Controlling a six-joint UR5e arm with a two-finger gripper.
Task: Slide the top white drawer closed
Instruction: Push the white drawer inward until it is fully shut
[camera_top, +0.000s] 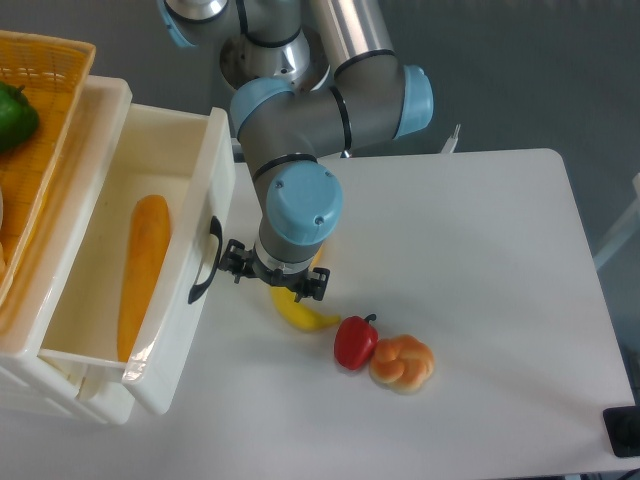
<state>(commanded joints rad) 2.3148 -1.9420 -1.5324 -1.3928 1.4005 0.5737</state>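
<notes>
top white drawer (190, 250) left, on cabinet | carrot (140, 275) inside | banana (300, 315), pepper (355, 342), bun (402, 363) right on table (480, 250)

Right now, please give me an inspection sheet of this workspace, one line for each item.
Surface: white table, no spills seen.
Job's things: top white drawer is partly open; an orange elongated item lies inside; black handle on its front.
Clutter: banana, red pepper and bread roll lie on the table near the arm; woven orange basket on the cabinet holds a green item.
Grippers: tool sits just right of the drawer front, above the banana; it is open.
Cables: nothing seen.
Surroundings: grey floor; a black object at the lower right edge.
</notes>
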